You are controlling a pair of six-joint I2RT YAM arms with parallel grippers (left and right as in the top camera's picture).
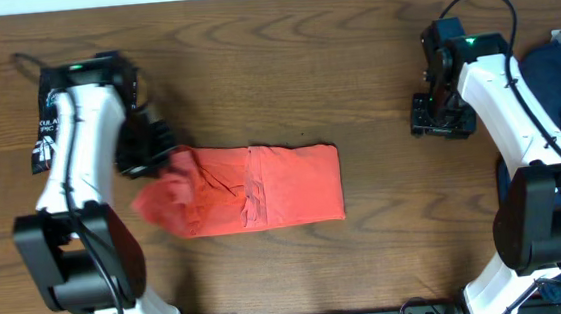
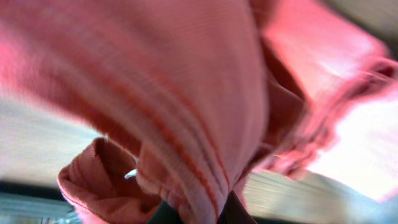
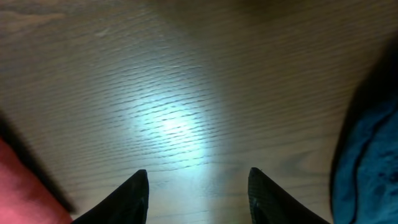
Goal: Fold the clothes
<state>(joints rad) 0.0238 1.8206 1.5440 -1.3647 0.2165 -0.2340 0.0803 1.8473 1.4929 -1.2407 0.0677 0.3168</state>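
An orange-red T-shirt (image 1: 263, 188) lies folded into a long strip in the middle of the table, its left end bunched and lifted. My left gripper (image 1: 155, 152) is shut on that left end; in the left wrist view the orange cloth (image 2: 186, 93) fills the frame and is pinched between the jaws at the bottom. My right gripper (image 3: 198, 177) hangs open over bare wood at the right of the table, its fingertips (image 3: 140, 180) wide apart with nothing between them. A navy blue shirt (image 1: 560, 80) lies heaped at the right edge.
The wooden table (image 1: 354, 71) spreads around the strip. The navy cloth (image 3: 367, 162) shows at the right edge of the right wrist view, close to that arm. A folded black T-shirt with white print (image 1: 46, 130) lies at the far left.
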